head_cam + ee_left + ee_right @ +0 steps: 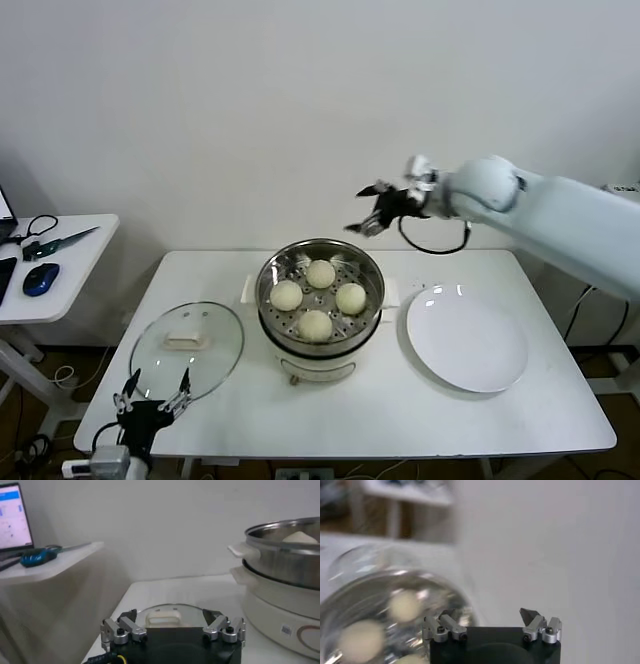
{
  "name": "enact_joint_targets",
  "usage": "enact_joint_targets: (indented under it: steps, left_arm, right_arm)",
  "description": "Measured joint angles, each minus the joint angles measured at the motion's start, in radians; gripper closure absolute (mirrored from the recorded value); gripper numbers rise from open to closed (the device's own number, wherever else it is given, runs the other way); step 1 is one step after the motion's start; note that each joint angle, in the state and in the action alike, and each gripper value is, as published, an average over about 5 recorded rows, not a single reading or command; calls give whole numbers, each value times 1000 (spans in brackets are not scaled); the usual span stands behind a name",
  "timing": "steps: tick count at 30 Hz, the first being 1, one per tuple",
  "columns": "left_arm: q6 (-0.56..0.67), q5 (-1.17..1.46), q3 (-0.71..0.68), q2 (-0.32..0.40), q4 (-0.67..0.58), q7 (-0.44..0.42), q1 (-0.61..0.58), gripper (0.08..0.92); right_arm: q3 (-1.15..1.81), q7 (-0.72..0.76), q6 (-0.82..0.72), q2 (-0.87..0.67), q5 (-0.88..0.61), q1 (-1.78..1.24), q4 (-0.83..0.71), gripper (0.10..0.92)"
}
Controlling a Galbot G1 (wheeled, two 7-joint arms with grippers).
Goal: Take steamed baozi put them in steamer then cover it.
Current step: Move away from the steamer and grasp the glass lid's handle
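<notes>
The steamer (320, 362) stands mid-table with several cream-white baozi (320, 273) on its perforated tray. The clear glass cover (187, 345) lies flat on the table to its left, handle up. My left gripper (157, 385) hovers open and empty at the table's front-left edge, just in front of the cover. In the left wrist view the cover (162, 618) lies beyond the open left gripper (170, 614). My right gripper (362, 210) hangs open and empty in the air, above and behind the steamer's right side. The right wrist view shows baozi (405, 605) in the steamer (350, 587) past the open right gripper (486, 613).
A flat white plate (465, 345) lies bare to the right of the steamer. A small side table (60, 270) with a blue mouse (40, 279) and cables stands off the main table's left. A white wall runs close behind.
</notes>
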State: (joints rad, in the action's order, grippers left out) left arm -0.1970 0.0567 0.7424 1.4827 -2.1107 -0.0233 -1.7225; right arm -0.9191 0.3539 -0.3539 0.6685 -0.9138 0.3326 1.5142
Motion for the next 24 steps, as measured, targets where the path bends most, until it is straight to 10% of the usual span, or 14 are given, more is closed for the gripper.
enact_joint_targets:
  steps: [10, 24]
  left_arm:
    - [25, -14, -2, -31, 11, 30, 42, 177]
    - [133, -252, -9, -92, 69, 142, 62, 177]
  right_arm:
    - [669, -192, 121, -86, 103, -666, 119, 203]
    - [1425, -223, 465, 168, 278, -1560, 167, 203]
